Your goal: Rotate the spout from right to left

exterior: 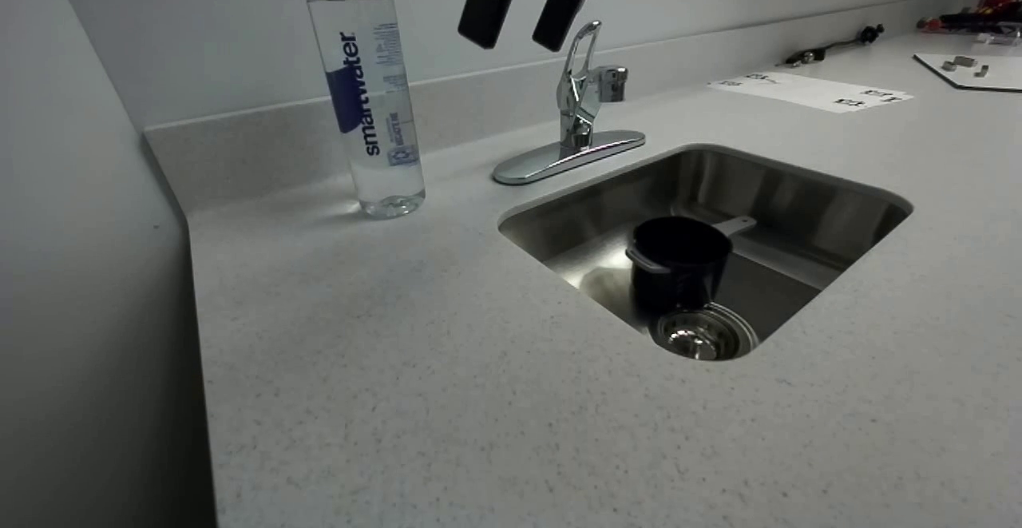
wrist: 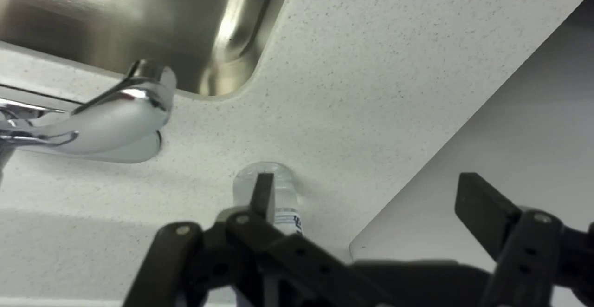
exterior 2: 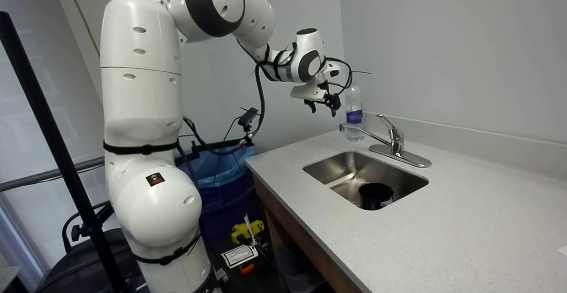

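Note:
The spout is a slim chrome arm that points along its chrome base plate toward the bottle's end of the counter. It is seen lengthwise in an exterior view [exterior 2: 365, 132]; in an exterior view [exterior: 612, 85] it is foreshortened, tip toward the camera. In the wrist view the spout [wrist: 125, 116] is at the left, its tip near the sink's corner. The upright lever handle [exterior: 587, 49] rises from the faucet body. My gripper [exterior: 515, 37] is open and empty, above the spout and apart from it. In the wrist view its fingers [wrist: 366, 179] are wide apart, right of the spout.
A water bottle [exterior: 391, 113] stands near the back corner, partly behind one finger in the wrist view [wrist: 285, 193]. The steel sink [exterior 2: 325, 178] holds a dark pot [exterior 2: 375, 195]. Walls border the counter at the back. A white sheet [exterior: 806, 90] lies farther along.

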### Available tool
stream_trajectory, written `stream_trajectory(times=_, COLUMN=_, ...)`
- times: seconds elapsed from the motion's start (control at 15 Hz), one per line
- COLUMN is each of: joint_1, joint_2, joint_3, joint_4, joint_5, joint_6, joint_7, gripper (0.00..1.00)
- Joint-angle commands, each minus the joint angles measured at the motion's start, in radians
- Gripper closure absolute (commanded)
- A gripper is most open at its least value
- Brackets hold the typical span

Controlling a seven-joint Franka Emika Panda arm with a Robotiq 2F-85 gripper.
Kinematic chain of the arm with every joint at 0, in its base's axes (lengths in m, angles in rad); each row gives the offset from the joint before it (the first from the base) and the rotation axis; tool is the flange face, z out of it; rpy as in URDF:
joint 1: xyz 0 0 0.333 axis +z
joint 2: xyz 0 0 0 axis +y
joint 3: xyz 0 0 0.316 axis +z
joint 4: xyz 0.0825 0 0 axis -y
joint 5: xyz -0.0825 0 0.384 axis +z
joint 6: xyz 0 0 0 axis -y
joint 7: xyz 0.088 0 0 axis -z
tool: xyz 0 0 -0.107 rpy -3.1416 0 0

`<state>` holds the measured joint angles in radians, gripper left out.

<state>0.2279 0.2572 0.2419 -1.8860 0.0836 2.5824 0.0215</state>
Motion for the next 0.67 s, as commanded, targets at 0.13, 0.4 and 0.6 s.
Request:
stream_trajectory(times=0.13, joint_1=-0.090, joint_2=-0.069, joint_3=-0.001, joint_4=-0.006, joint_5=0.138, joint_6=-0.028, joint_7=-0.123, gripper=0.00)
stream_trajectory(times=0.4, joint_1=-0.139, joint_2=-0.105, joint_3=-0.016, joint_4=-0.012, joint_5=0.214, joint_6=-0.039, joint_7=-0.194, gripper=0.00)
stream_trajectory(times=0.6, joint_1=-0.161, joint_2=-0.129, joint_3=-0.035, joint_4=-0.018, joint_5=0.252, joint_6=-0.041, joint_7=-0.232, gripper=0.00)
